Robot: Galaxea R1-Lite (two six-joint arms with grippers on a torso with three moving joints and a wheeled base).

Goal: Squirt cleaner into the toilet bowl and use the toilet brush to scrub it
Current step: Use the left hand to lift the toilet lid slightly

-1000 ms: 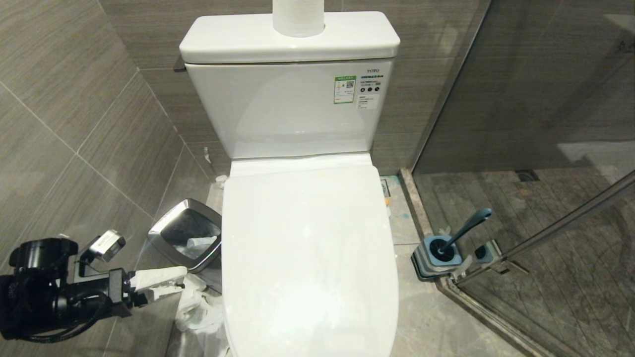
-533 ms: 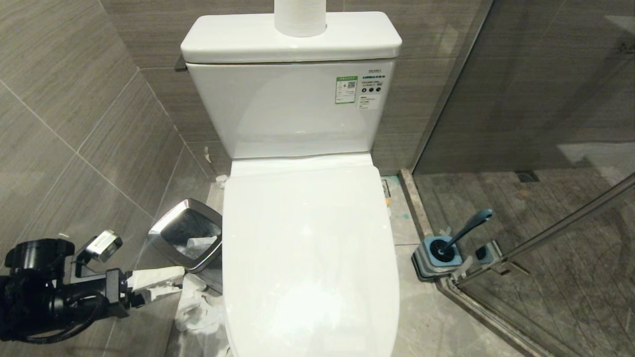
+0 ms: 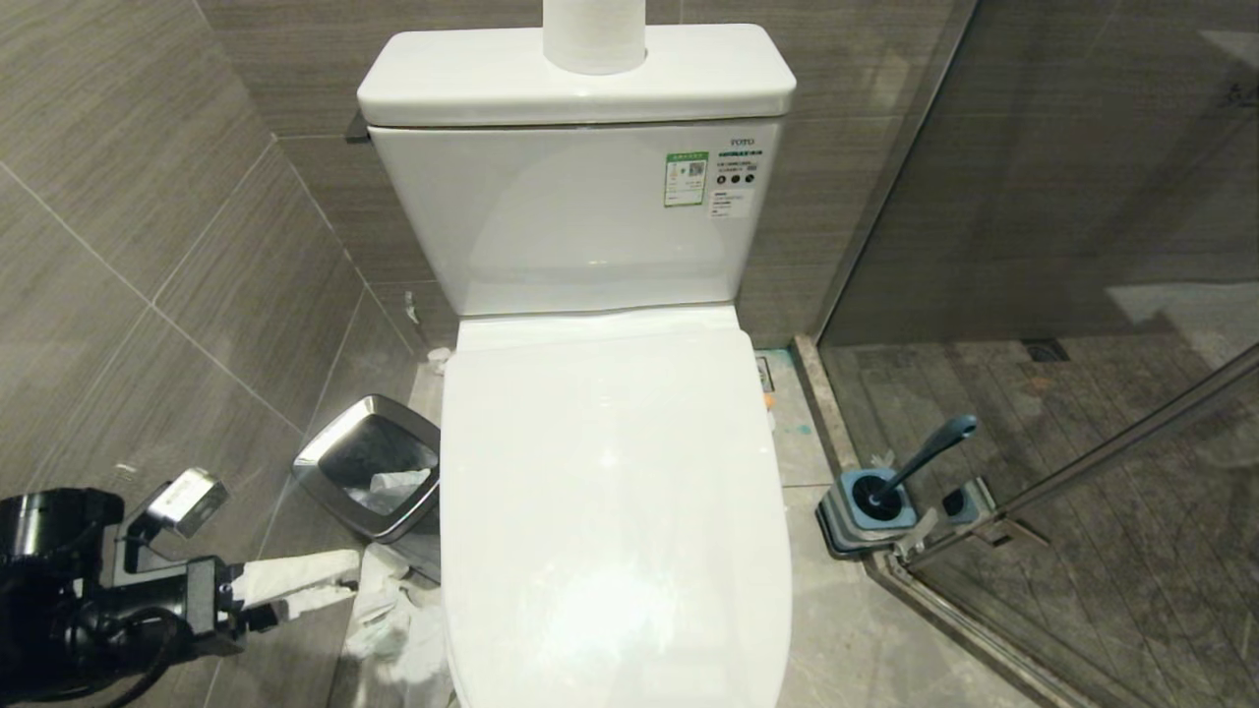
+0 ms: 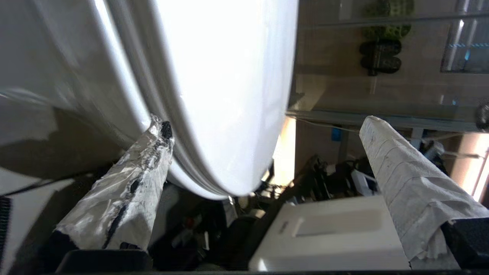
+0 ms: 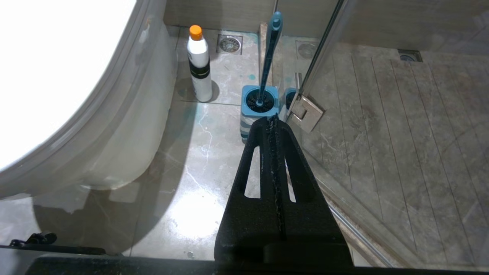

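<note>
The toilet bowl (image 3: 610,511) is white, and its lid is down, so the inside is hidden. My left gripper (image 3: 344,575) hangs low at the toilet's left side, open, with white-wrapped fingers (image 4: 130,183) and a gap to the lid. In the left wrist view the lid's edge (image 4: 214,114) shows between the spread fingers. The teal toilet brush (image 3: 925,452) stands in its blue holder (image 3: 870,506) on the floor at the right. My right gripper (image 5: 272,120) is shut and empty, short of the holder (image 5: 259,103). Turquoise cleaner smears (image 5: 251,77) mark the tiles.
A steel waste bin (image 3: 369,472) stands left of the toilet, with crumpled white paper (image 3: 393,619) on the floor before it. A white bottle with an orange cap (image 5: 199,65) stands beside the bowl. A glass shower partition (image 3: 1033,246) closes the right. A paper roll (image 3: 594,34) sits on the tank.
My left gripper has risen a little and drawn back from the toilet, still open. The right gripper, toilet and brush have not moved.
</note>
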